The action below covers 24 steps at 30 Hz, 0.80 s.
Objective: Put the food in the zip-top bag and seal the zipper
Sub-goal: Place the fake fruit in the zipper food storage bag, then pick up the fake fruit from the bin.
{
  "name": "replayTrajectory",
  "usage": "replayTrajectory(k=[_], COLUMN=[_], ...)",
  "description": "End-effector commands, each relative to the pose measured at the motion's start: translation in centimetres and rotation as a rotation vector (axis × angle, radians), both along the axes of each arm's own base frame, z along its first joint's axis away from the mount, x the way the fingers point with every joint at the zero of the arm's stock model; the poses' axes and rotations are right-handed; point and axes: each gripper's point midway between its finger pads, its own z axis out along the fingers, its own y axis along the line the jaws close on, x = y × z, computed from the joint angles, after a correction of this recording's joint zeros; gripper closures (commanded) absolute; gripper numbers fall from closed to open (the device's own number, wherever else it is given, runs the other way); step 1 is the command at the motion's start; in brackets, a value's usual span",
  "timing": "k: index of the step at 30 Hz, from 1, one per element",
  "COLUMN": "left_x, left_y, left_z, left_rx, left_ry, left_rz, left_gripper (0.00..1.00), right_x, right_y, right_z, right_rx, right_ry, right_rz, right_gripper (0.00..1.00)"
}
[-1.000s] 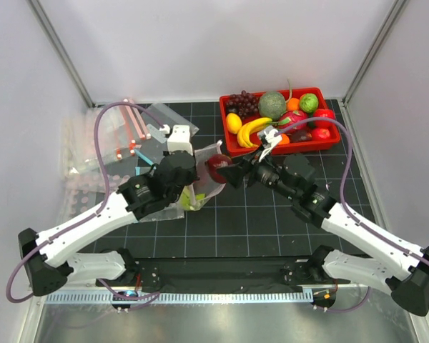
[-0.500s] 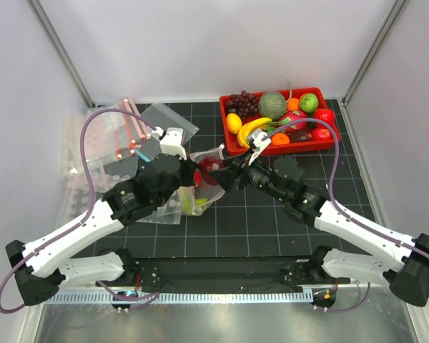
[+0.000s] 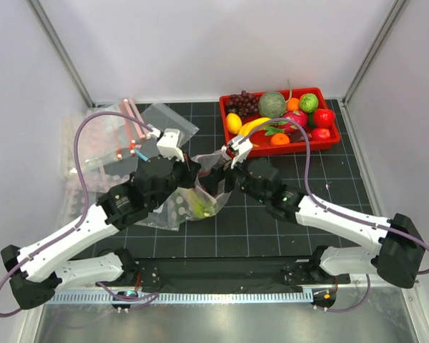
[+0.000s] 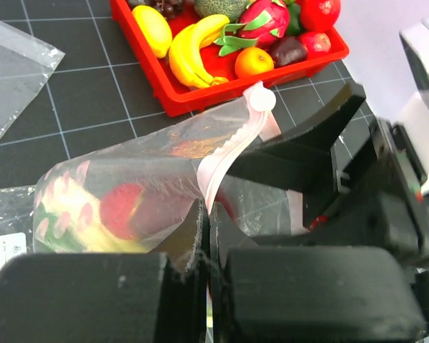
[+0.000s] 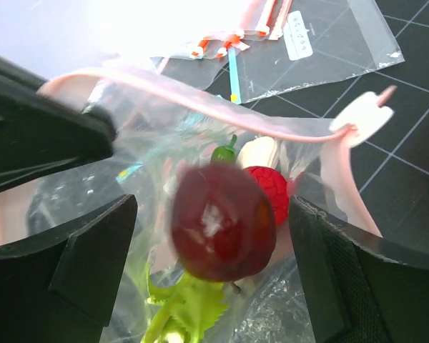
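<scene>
The zip-top bag (image 3: 197, 199) sits at the centre of the overhead view on the black grid mat (image 3: 236, 223), its mouth held up and gaping toward the upper right. In the right wrist view it holds leafy celery (image 5: 177, 309) at the bottom edge, with a bright red piece (image 5: 270, 194) and a pale piece higher up. The dark red apple (image 5: 224, 221) is at the mouth, blurred, mid-frame. The pink zipper (image 5: 200, 107) arcs across above it. The right gripper (image 3: 214, 181) is at the mouth, its 2 fingers (image 5: 93, 264) spread wide with the apple between them and a gap on each side. The left gripper (image 4: 206, 239) has its fingers pressed together on the bag's near lip, just left of centre overhead. The red tray (image 3: 314, 146) of other produce lies at upper right, and the spare bags (image 3: 114, 143) at upper left.
</scene>
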Motion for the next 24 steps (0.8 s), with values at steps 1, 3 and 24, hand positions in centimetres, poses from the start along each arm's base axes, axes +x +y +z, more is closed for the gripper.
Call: replayTrajectory(k=[1, 3, 24], left_x=[0.5, 0.7, 1.7], left_y=[0.4, 1.0, 2.1], left_z=[2.4, 2.2, 1.4], left_rx=[-0.084, -0.077, -0.042], left_ry=[-0.053, -0.052, -0.058], left_rz=[0.050, 0.081, 0.171], left_gripper=[0.99, 1.00, 1.00], right_x=[0.5, 0.1, 12.4], right_y=[-0.4, -1.7, -17.6], right_z=[5.1, 6.4, 3.0], right_rx=[0.103, 0.118, -0.023], right_ry=[-0.103, -0.142, 0.054], right_rz=[-0.055, -0.076, -0.753], right_gripper=[0.06, 0.06, 0.19])
